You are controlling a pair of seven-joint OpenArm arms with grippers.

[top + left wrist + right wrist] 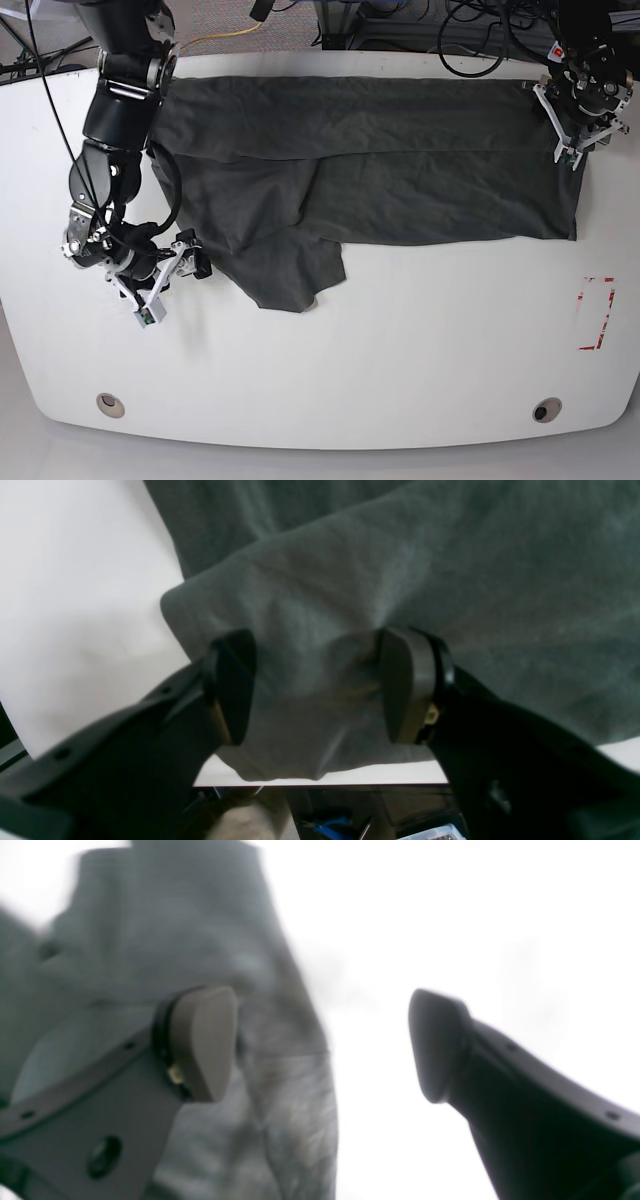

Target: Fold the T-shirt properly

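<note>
The dark grey T-shirt [400, 170] lies spread across the far half of the white table [400, 350], with a lower flap folded up and a loose lobe hanging toward the front left. At the shirt's far right corner sits my left gripper [571, 142]. In the left wrist view its fingers [235, 685] stand apart on a puckered corner of the cloth [450, 580], so the left gripper [320, 685] is open. My right gripper [192, 258] is at the shirt's left edge. It is open [322, 1045], with blurred cloth [175, 930] beside one finger and bare table between the two.
A red marked rectangle [597, 313] is on the table at the right. Two round holes [110, 404] sit near the front edge. Cables lie behind the table's back edge. Under the table edge [350, 780] a blue object [330, 827] shows.
</note>
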